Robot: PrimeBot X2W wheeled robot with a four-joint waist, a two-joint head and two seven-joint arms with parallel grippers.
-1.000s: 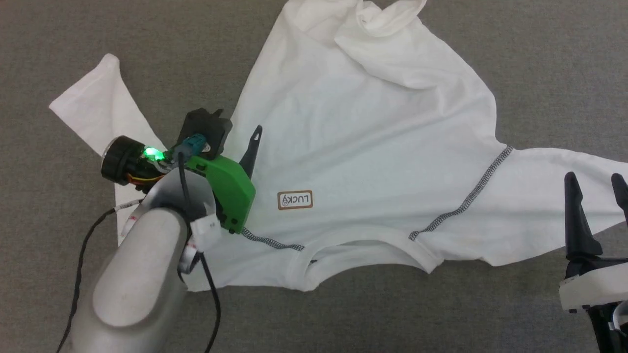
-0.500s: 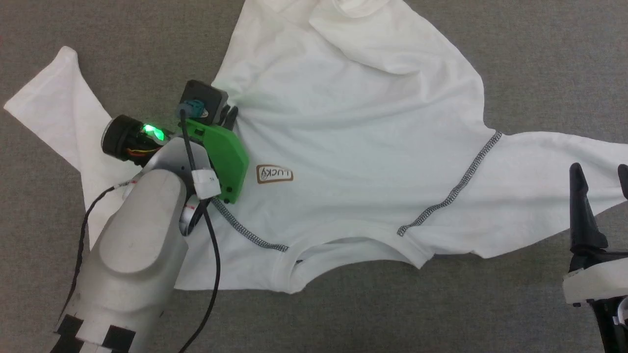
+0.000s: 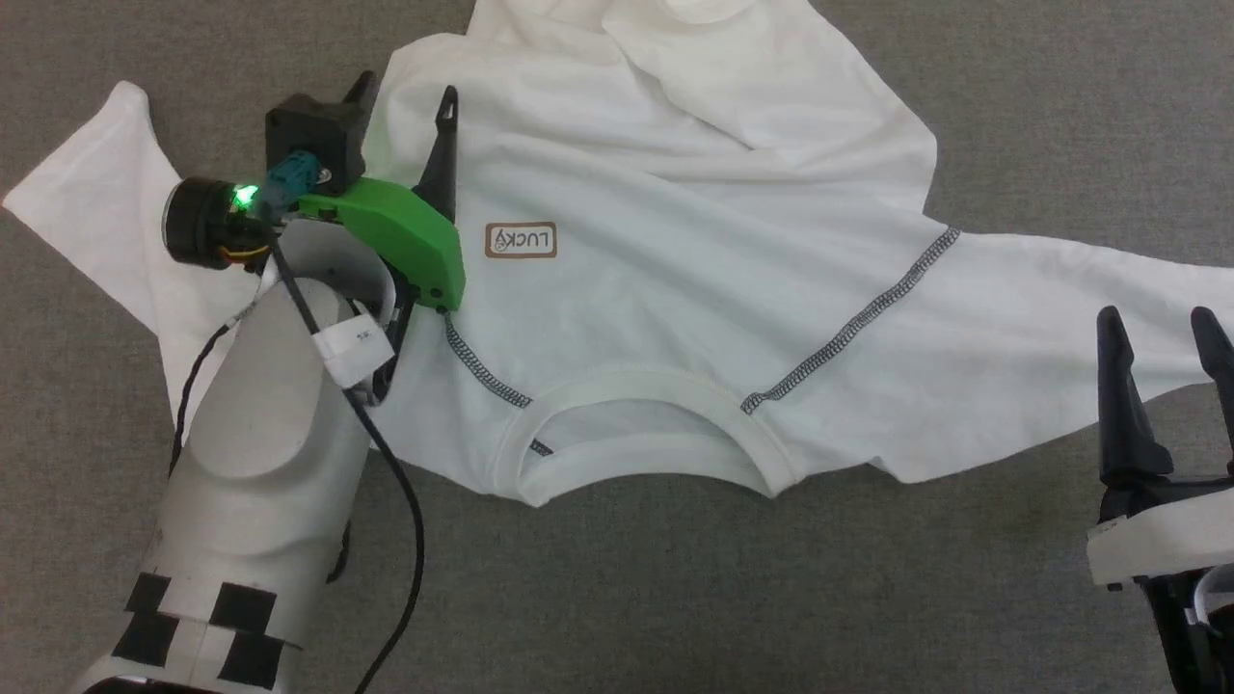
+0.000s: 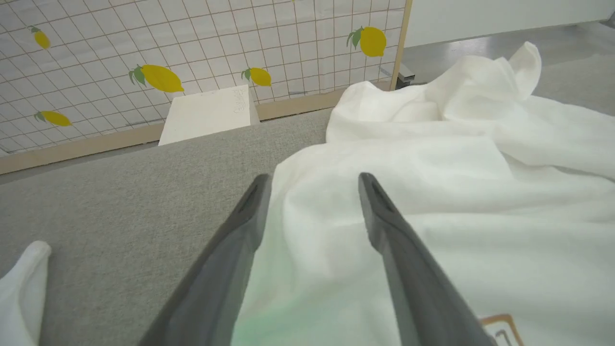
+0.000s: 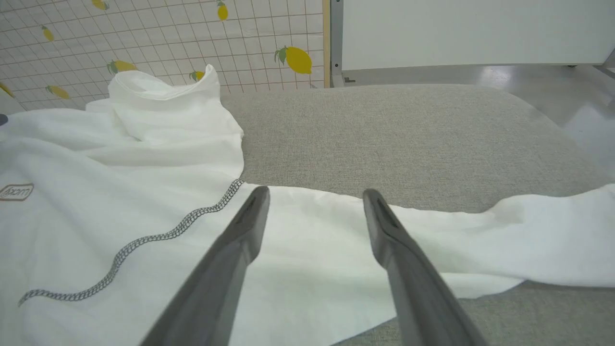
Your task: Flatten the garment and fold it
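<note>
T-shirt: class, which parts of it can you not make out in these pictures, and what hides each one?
Head view: the top edge cuts off the far end of the T-shirt.
Head view: one sleeve runs off the right edge, past the right gripper.
Head view: the left gripper and its arm cover the outer end of one shoulder seam.
Right wrist view: the chest patch is too small to read.

White thin T-shirt lying on grey fabric surface, ribbed collar nearest the camera.
Left gripper fingers spread over shirt edge beside brown-bordered "LUCKY" patch; right gripper fingers apart, tips at sleeve.
</note>
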